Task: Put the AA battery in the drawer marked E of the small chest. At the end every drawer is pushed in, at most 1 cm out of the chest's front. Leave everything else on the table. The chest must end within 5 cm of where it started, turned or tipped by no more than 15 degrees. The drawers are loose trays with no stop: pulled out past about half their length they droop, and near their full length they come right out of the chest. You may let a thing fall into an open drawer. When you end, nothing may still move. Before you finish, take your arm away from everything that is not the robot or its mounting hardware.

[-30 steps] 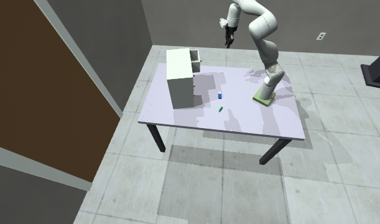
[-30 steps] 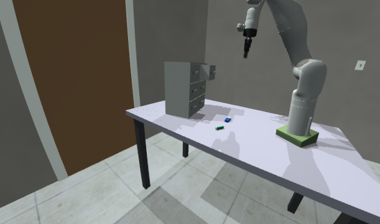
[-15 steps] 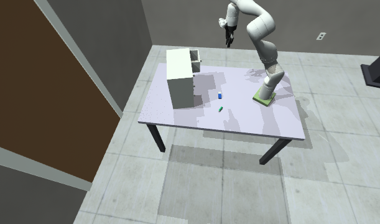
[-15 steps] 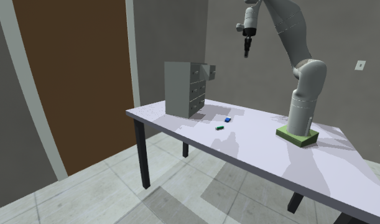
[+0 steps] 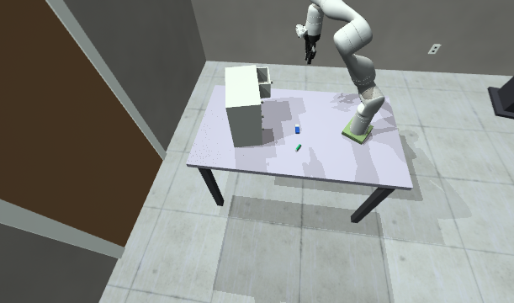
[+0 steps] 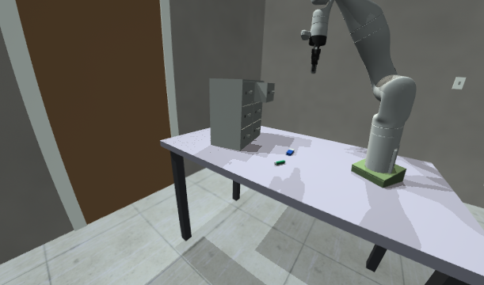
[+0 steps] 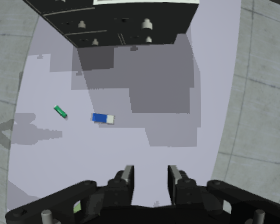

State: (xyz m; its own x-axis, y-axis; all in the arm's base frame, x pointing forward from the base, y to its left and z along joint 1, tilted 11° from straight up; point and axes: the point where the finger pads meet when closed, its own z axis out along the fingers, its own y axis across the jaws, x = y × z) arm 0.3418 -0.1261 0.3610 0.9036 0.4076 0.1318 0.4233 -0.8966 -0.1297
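Observation:
The AA battery (image 5: 298,147) (image 6: 280,162) (image 7: 60,111), green with a pale end, lies on its side on the table, out from the chest's front. The small chest (image 5: 241,86) (image 6: 226,112) (image 7: 176,32) stands upright with two columns of three drawers. The top drawer (image 5: 265,91) (image 6: 270,92) of the far column is pulled out and roughly level; the others look pushed in. No drawer letters are readable, so I cannot tell which is E. My gripper (image 5: 309,62) (image 6: 313,72) (image 7: 150,175) is partly open and empty, pointing down, higher than the chest and out from its front.
A blue and white block (image 5: 297,129) (image 6: 290,152) (image 7: 102,118) lies on the table (image 5: 261,162) (image 6: 321,202) (image 7: 41,160) near the battery. The arm's green base (image 5: 354,136) (image 6: 383,180) stands on the table opposite the chest's front. A wall is behind.

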